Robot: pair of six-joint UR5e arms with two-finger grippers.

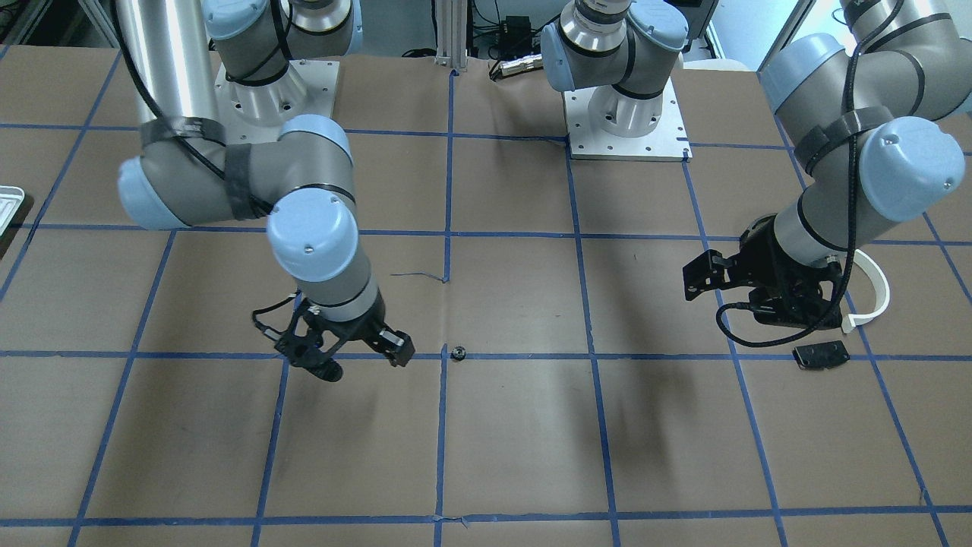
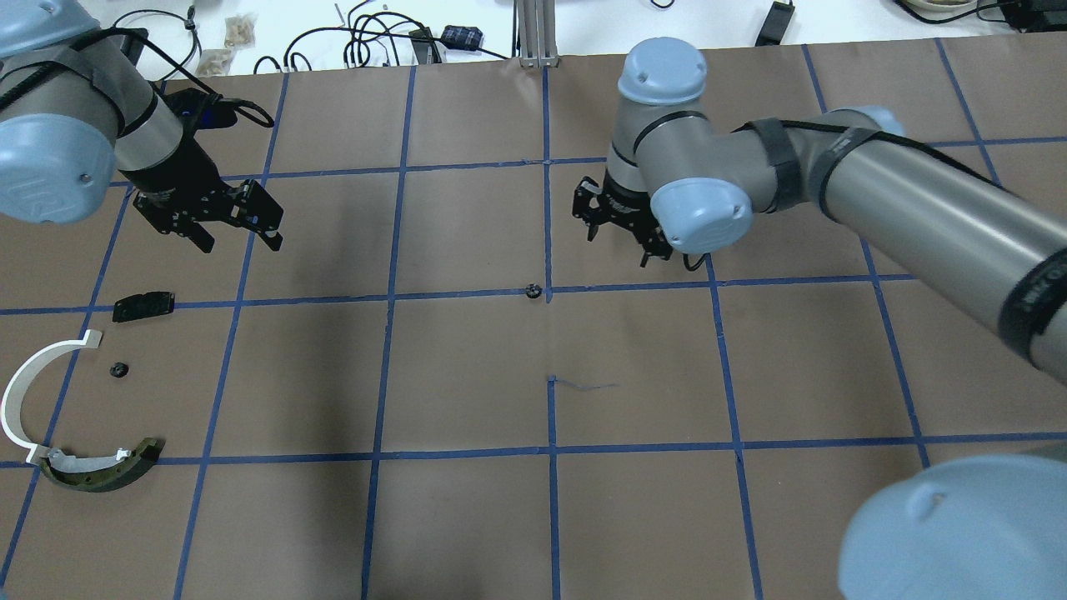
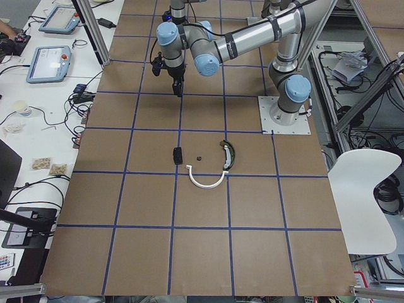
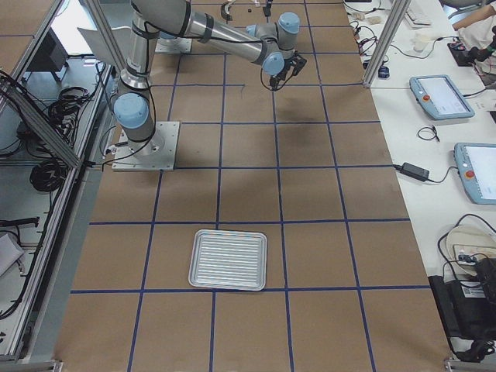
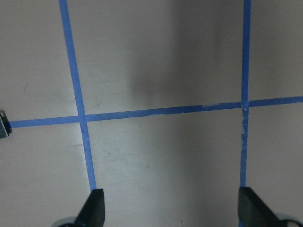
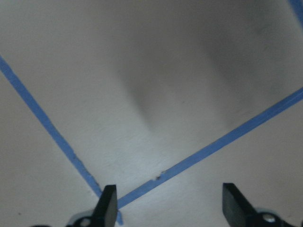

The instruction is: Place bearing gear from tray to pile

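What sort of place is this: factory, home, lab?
Most likely a robotics lab workcell: the left arm and right arm are bolted to a paper-covered table gridded with blue tape, and teach pendants sit on the side bench.

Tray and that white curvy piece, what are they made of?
The tray looks like thin metal, maybe aluminium: it is silvery, ribbed and faintly shiny. The white curved strip looks like matte plastic: even white with no glare, though I can't be sure.
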